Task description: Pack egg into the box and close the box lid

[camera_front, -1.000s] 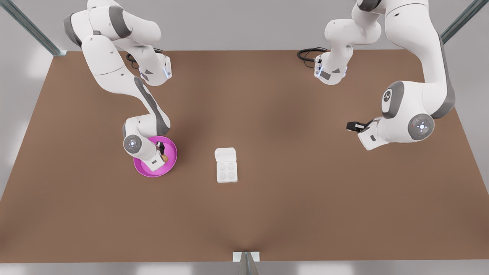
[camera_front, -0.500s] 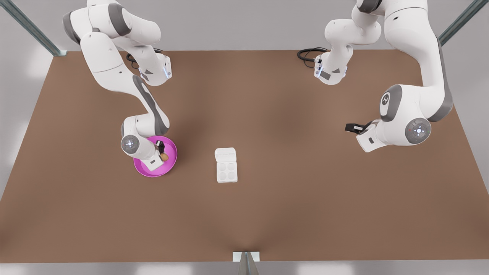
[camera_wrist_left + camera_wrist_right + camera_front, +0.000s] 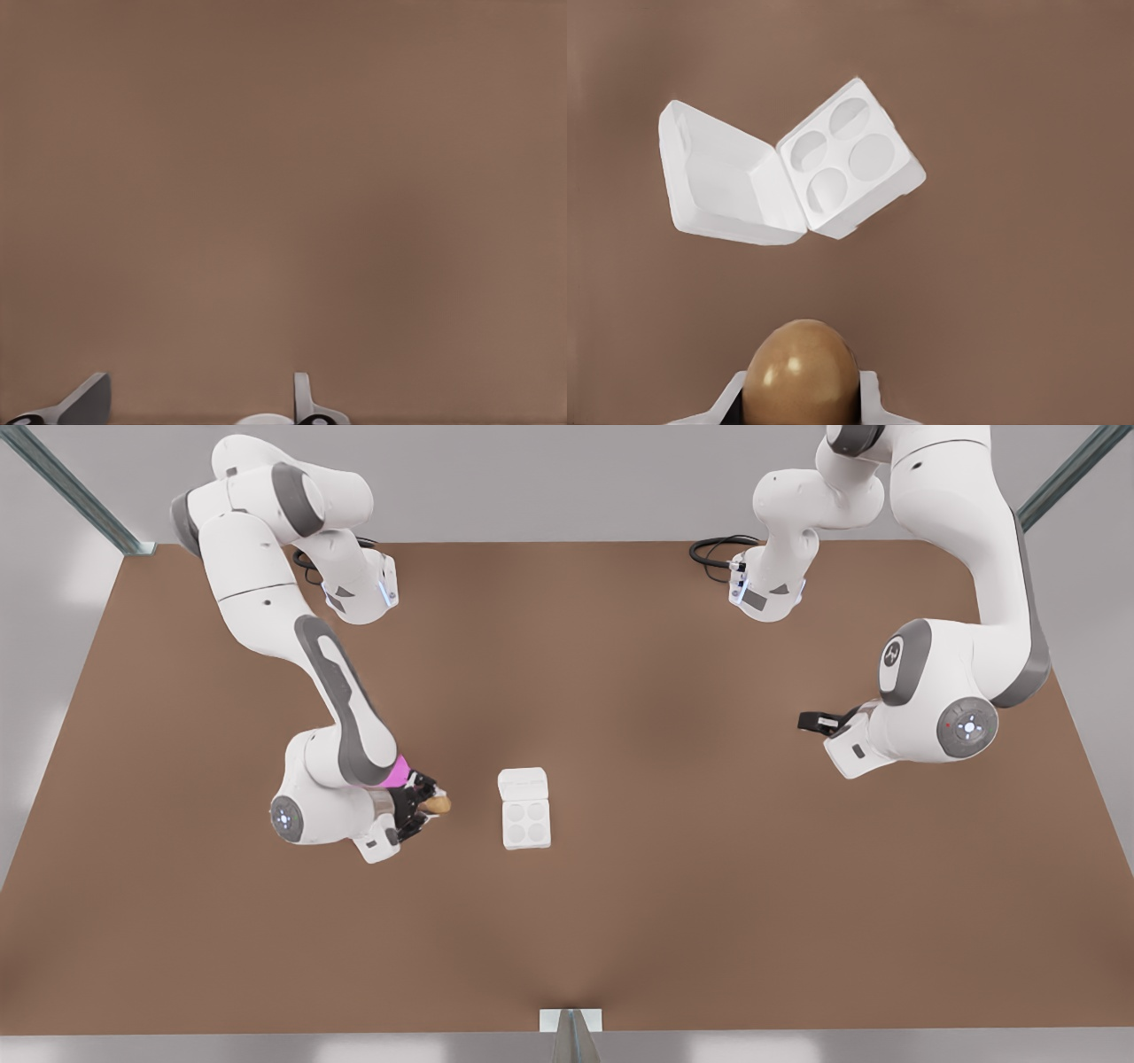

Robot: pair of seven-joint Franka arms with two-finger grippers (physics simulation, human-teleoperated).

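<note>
Table (image 3: 620, 921): broad brown surface.
Right gripper (image 3: 423, 808), front view's left: pinching egg (image 3: 436, 804), raised, left of box (image 3: 526, 824).
Left gripper (image 3: 819, 721), far at front view's right: waits, fingers spread over bare table.
Box lid (image 3: 522, 783): open, on far side of tray.
Risks:
- egg slipping from narrow pinch during carry
- release off-centre, egg landing on ridge between cups (image 3: 843, 146), rolling out
- descending fingers nudging light carton

Brown table (image 3: 673, 921) bears the open box (image 3: 525, 822)
</note>
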